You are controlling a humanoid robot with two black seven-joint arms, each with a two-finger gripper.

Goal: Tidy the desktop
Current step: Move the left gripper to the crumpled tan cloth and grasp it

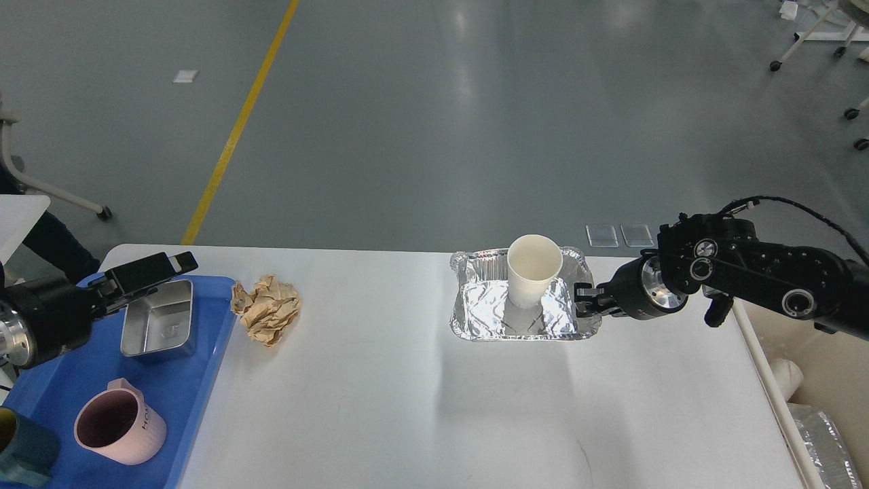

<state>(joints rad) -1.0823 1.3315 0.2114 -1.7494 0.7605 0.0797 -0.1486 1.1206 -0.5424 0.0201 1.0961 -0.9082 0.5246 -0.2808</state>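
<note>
The white desktop (380,407) fills the lower view. A foil tray (475,333) sits at its back right with a white paper cup (535,272) standing upright in it. My right gripper (585,300) comes in from the right and is shut on the foil tray's right rim. A crumpled brown paper ball (267,309) lies at the back left of the desktop. My left gripper (170,263) hovers over the back edge of the blue tray (197,380), left of the paper ball, holding nothing; its fingers overlap, so its opening does not show.
The blue tray at the left holds a steel box (159,319), a pink mug (119,428) and a teal cup (20,455). A beige bin (815,380) with foil in it stands off the desktop's right edge.
</note>
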